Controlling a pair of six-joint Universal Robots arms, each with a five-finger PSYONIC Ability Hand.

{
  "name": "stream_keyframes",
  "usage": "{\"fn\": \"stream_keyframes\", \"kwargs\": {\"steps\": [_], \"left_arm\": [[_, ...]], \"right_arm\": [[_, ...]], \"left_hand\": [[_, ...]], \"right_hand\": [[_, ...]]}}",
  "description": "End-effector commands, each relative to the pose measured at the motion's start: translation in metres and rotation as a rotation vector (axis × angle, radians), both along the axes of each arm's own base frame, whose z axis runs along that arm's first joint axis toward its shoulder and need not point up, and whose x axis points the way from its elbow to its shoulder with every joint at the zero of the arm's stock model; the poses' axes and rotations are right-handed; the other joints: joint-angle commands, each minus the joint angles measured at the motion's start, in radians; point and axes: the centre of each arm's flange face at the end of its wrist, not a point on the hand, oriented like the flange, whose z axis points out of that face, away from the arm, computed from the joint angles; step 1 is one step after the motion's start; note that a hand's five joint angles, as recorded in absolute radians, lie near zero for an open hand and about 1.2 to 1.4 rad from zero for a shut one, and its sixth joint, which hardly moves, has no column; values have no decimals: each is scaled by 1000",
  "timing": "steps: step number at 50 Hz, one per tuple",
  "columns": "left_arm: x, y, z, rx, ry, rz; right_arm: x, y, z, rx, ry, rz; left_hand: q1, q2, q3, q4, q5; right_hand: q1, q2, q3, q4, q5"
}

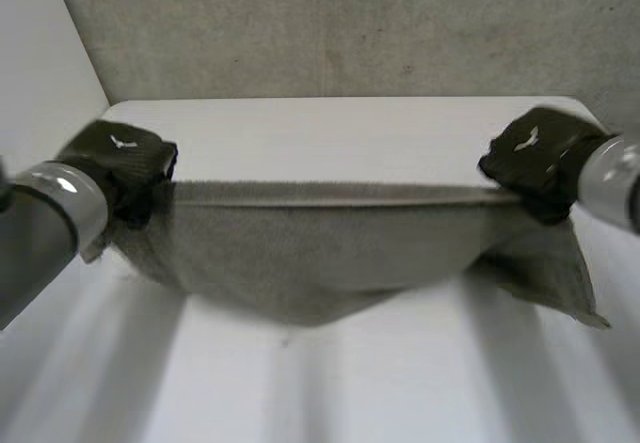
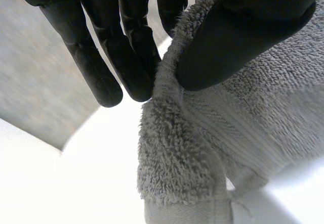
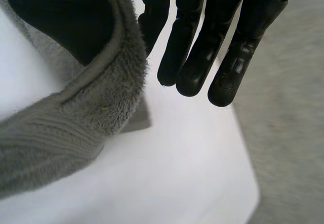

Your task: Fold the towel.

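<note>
Open white bench [image 1: 320, 383] surface spreads nearest the robot. Above it hangs the grey terry towel [image 1: 320, 253], its belly sagging to the bench and its long axis running left to right. The left robot hand [image 1: 125, 158] pinches the upper left corner between thumb and straight fingers [image 2: 93, 70]. The right robot hand [image 1: 535, 153] pinches the upper right corner likewise, and the top edge is taut between them. More open bench lies beyond.

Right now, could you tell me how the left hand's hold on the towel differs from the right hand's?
The left hand has its fingers against the towel edge; the right hand has fingertips standing clear of it. A loose corner hangs out past the right hand, less past the left. Both pinch its top edge taut.
</note>
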Motion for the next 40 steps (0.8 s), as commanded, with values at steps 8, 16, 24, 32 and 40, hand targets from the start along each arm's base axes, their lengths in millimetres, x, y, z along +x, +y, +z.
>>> {"fn": "stream_keyframes", "kwargs": {"steps": [8,16,24,32,40], "left_arm": [[-40,-102,54,-375,194,14],[-39,-103,190,-1032,620,-25],[-22,-111,130,-859,541,26],[-9,-114,4,-508,380,34],[-2,-85,-115,-169,251,25]], "right_arm": [[42,-104,51,-544,-218,-118],[41,-81,157,-1077,-588,-71],[52,-73,86,-794,-462,67],[58,-66,-19,-353,-319,143],[48,-61,-128,22,-205,85]], "left_hand": [[205,179,173,173,178],[205,179,173,173,178],[205,179,173,173,178],[205,179,173,173,178],[205,179,173,173,178]], "right_hand": [[418,219,208,204,245],[418,219,208,204,245],[418,219,208,204,245],[418,219,208,204,245],[227,27,16,12,53]]}}
